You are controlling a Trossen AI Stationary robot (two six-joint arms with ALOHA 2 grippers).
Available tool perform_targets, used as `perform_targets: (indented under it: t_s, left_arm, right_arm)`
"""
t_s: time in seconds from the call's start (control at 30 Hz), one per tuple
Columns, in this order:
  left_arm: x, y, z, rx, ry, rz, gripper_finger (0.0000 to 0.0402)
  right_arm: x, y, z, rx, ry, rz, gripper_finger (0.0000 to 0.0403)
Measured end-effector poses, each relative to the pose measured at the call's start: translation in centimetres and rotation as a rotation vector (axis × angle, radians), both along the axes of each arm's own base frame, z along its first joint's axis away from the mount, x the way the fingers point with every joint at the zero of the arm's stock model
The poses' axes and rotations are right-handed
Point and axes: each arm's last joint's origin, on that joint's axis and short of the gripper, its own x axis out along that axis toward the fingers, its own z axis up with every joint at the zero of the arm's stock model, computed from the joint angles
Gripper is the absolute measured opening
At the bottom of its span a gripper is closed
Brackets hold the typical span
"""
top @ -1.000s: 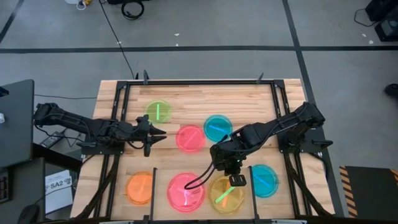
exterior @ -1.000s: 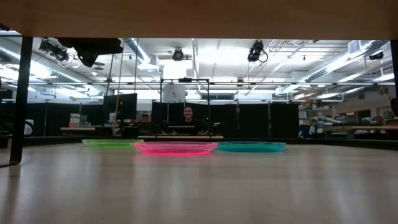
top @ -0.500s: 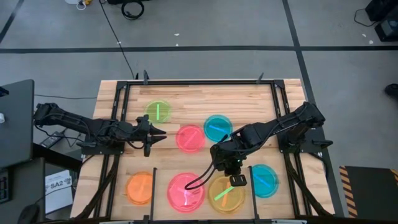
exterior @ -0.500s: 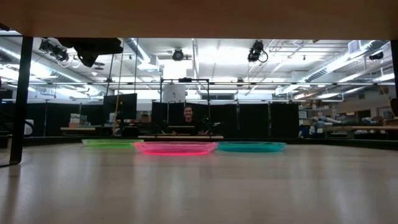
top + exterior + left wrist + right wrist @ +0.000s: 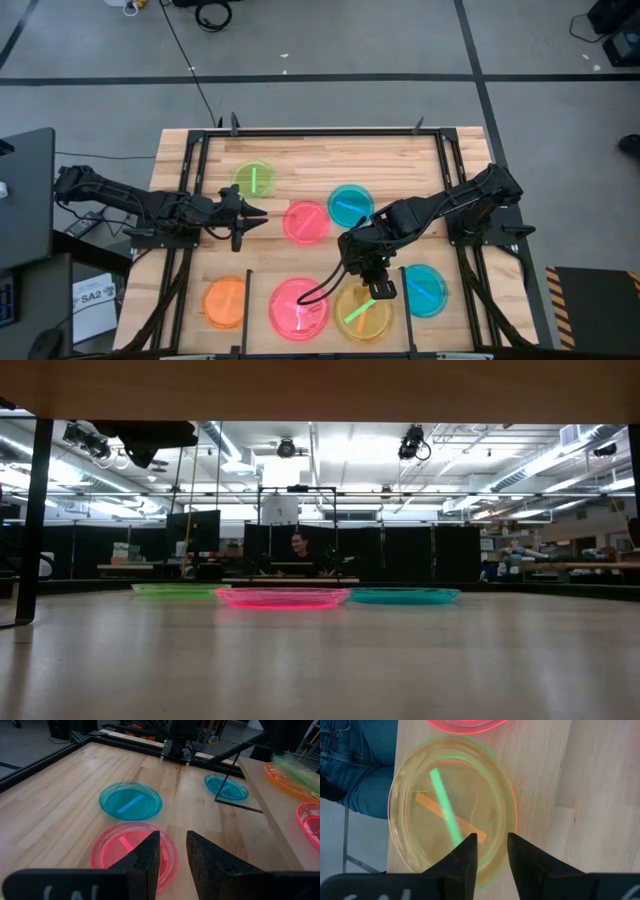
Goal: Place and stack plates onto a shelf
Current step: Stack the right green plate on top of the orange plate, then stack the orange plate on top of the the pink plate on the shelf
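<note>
The high view shows a green plate, a pink one, an orange one and two cyan ones lying flat on the table. The shelf is a raised wooden board on black rods along the near edge. On it lie a larger pink plate and a green plate on an orange one. My right gripper points down over that stack, narrowly open. My left gripper is level, left of the pink table plate, and narrowly open.
Thick black rails run along the table's left and right sides, carrying the arms. The shelf's upright rods stand beside the near cyan plate. In the low view the shelf board spans overhead. A person sits far behind the table.
</note>
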Motion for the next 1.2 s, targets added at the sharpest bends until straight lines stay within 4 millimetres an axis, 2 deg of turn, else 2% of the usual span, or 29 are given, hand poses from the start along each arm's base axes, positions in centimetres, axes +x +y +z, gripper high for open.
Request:
perform_targets:
  t_s: [0.23, 0.47, 0.7, 0.8, 0.97, 1.2]
  left_arm:
    - [0.0, 0.0, 0.0, 0.0, 0.0, 0.0, 0.0102]
    - [0.0, 0.0, 0.0, -0.001, 0.0, -0.003, 0.0102]
    - [-0.1, -0.4, 0.0, -0.099, 0.012, -0.129, 0.0102]
    - [-0.4, -0.4, -0.3, -0.147, 0.05, -0.149, 0.0102]
    - [-1.2, -0.3, -1.2, -0.231, 0.161, -0.102, 0.0102]
    - [-2.0, -0.3, -2.1, -0.335, 0.277, -0.102, 0.0102]
  right_arm:
    - [0.0, 0.0, 0.0, 0.0, 0.0, 0.0, 0.0144]
    - [-0.1, 0.0, 0.0, -0.007, 0.002, 0.021, 0.0145]
    - [-1.2, 0.6, 0.1, -0.069, -0.015, 0.146, 0.0146]
    - [-2.4, 0.7, 1.1, -0.162, -0.056, 0.151, 0.0145]
    - [-5.2, 0.5, 3.8, -0.316, -0.167, 0.086, 0.0146]
    - [-8.6, 0.5, 6.9, -0.397, -0.333, 0.003, 0.0145]
